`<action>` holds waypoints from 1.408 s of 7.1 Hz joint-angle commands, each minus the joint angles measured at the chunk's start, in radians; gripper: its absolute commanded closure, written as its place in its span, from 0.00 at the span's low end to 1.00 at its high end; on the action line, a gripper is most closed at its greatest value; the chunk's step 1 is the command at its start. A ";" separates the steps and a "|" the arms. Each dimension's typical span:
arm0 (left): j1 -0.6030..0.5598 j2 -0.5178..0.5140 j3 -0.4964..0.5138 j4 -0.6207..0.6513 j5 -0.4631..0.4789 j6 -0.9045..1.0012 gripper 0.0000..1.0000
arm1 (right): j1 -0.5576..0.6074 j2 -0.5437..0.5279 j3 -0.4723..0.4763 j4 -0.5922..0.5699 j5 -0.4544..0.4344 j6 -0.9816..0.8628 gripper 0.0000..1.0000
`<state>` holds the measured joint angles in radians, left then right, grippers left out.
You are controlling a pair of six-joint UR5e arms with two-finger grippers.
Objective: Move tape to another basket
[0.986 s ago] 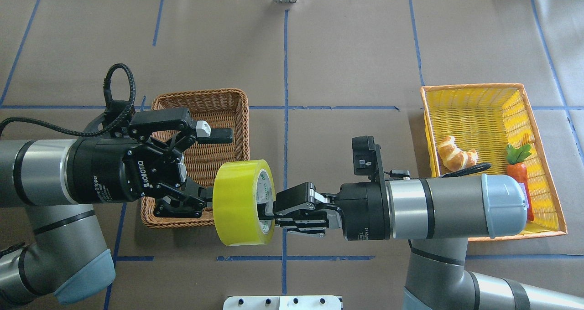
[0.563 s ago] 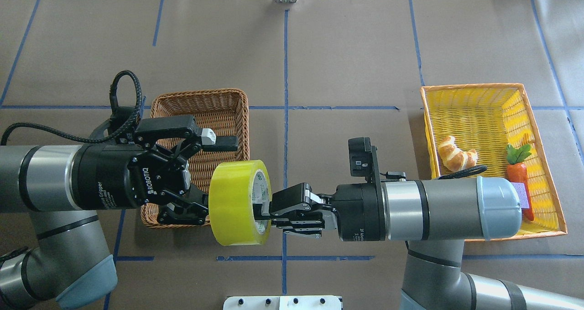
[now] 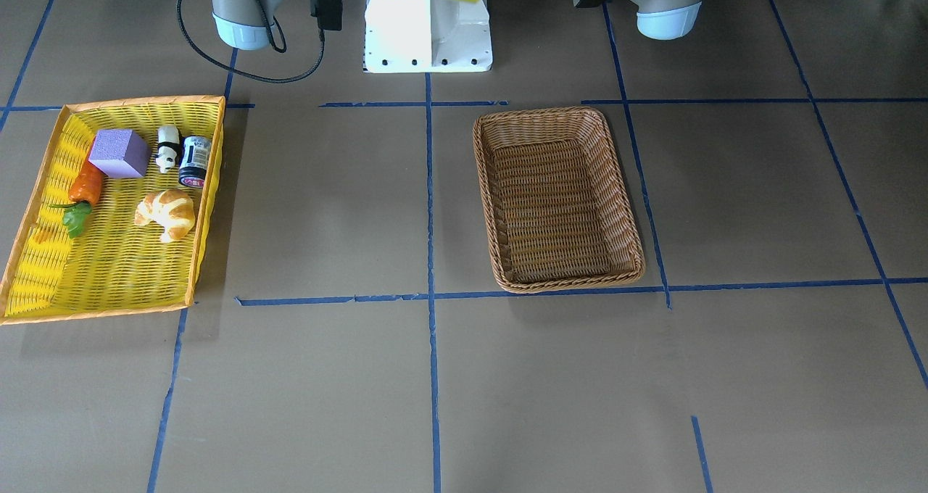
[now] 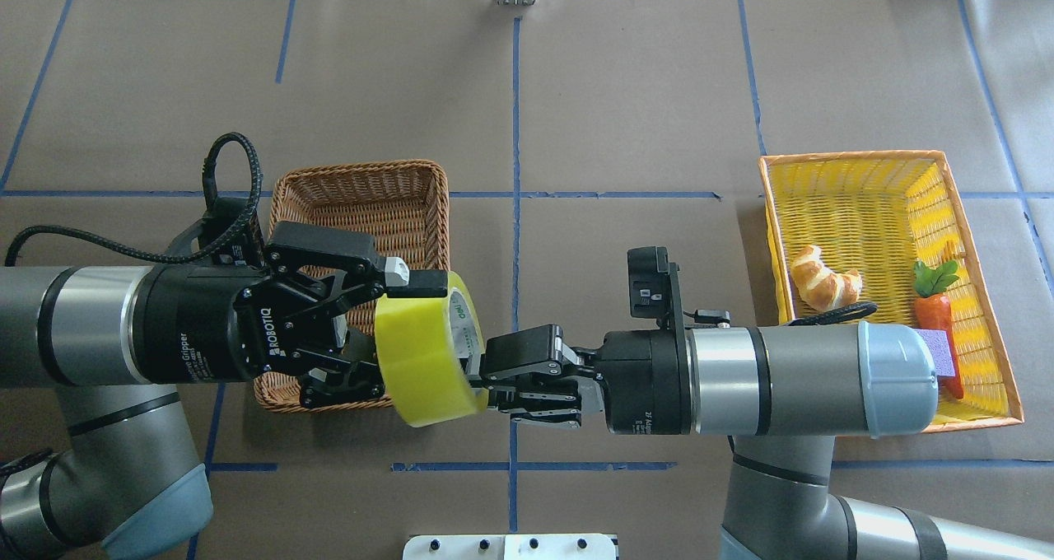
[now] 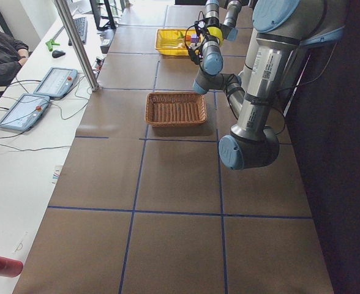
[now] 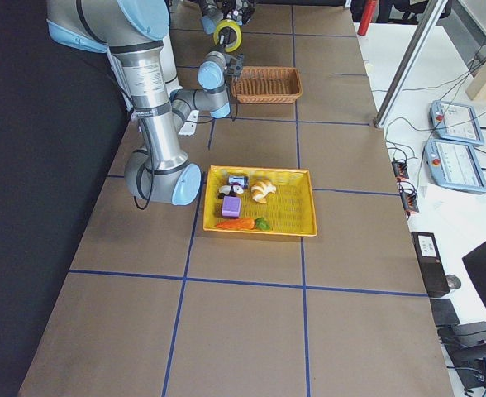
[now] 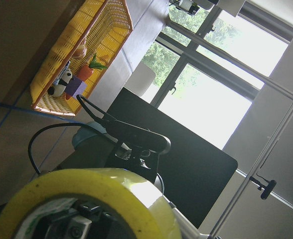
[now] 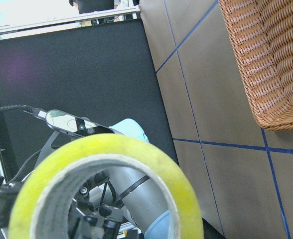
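Observation:
The yellow-green tape (image 4: 420, 350) hangs in the air between both grippers, tilted, near the wicker basket's near right corner. My right gripper (image 4: 484, 372) is shut on the roll's right rim. My left gripper (image 4: 403, 336) straddles the roll from the left, with its upper finger (image 4: 412, 280) pressed on the top; the lower finger is partly hidden behind the roll. The tape fills the bottom of the left wrist view (image 7: 101, 194) and of the right wrist view (image 8: 111, 159). The brown wicker basket (image 4: 362, 171) is empty in the front-facing view (image 3: 540, 113).
A yellow plastic basket (image 4: 856, 158) at the right holds a croissant (image 4: 823, 278), a carrot (image 4: 935, 305), a purple block (image 3: 119, 152), a panda figure (image 3: 168, 148) and a small jar (image 3: 194, 161). The white robot base (image 3: 428, 36) stands at the near edge.
My left gripper moved right and its jaws narrowed onto the tape. The tape shifted a little left and tilted. My right arm followed slightly left, still holding the rim.

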<state>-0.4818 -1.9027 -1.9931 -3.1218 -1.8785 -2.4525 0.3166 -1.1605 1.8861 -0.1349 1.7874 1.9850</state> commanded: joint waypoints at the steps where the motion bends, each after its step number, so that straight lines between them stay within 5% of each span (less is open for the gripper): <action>1: 0.000 0.004 -0.007 0.002 -0.007 0.003 1.00 | -0.013 0.002 0.001 0.005 -0.019 0.002 0.00; 4: -0.003 0.016 -0.018 0.002 -0.008 0.004 1.00 | -0.013 0.001 0.001 0.006 -0.019 0.002 0.00; 6: -0.135 0.014 -0.036 0.061 -0.187 0.007 1.00 | -0.007 -0.007 0.005 0.006 -0.016 0.002 0.00; 8: -0.222 0.017 -0.007 0.098 -0.238 0.019 1.00 | 0.045 -0.027 0.007 -0.015 -0.008 -0.008 0.00; 10: -0.227 -0.007 -0.004 0.347 -0.298 0.190 1.00 | 0.244 -0.057 0.019 -0.241 0.135 -0.108 0.00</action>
<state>-0.7036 -1.8947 -1.9998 -2.9237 -2.1387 -2.3736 0.4466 -1.2053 1.8988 -0.2401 1.8318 1.9438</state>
